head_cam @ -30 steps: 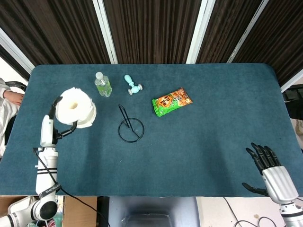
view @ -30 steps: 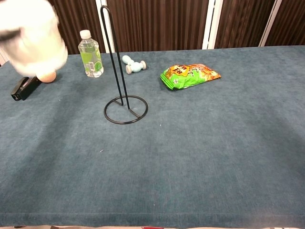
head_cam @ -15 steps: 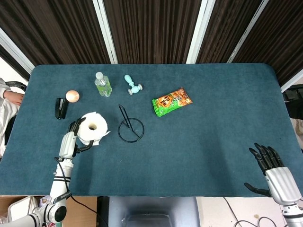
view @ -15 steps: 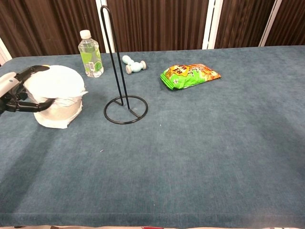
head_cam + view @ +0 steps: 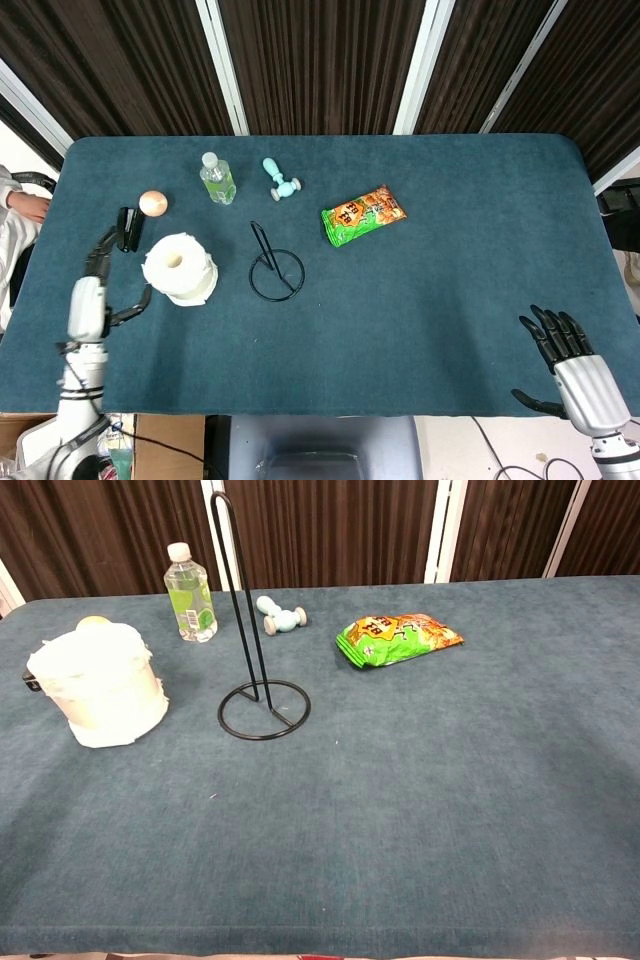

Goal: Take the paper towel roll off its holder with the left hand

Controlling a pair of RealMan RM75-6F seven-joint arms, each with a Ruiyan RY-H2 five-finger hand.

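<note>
The white paper towel roll [image 5: 180, 267] [image 5: 101, 683] stands upright on the blue table, left of the black wire holder [image 5: 274, 267] [image 5: 258, 683], which is bare. My left hand [image 5: 93, 283] is to the roll's left in the head view, fingers spread, a small gap from it and holding nothing. It does not show in the chest view. At the near right table edge my right hand [image 5: 562, 350] hovers with fingers apart and empty.
Behind the roll lie a black stapler [image 5: 127, 227] and a small orange ball [image 5: 152, 202]. A water bottle [image 5: 216, 179] [image 5: 189, 593], a light blue dumbbell toy [image 5: 280, 179] [image 5: 279, 614] and a green-orange snack bag [image 5: 362, 214] [image 5: 397, 637] sit further back.
The left hand lowered the roll onto the table left of the holder, let it go and drew back to the left. The right hand stayed about where it was.
</note>
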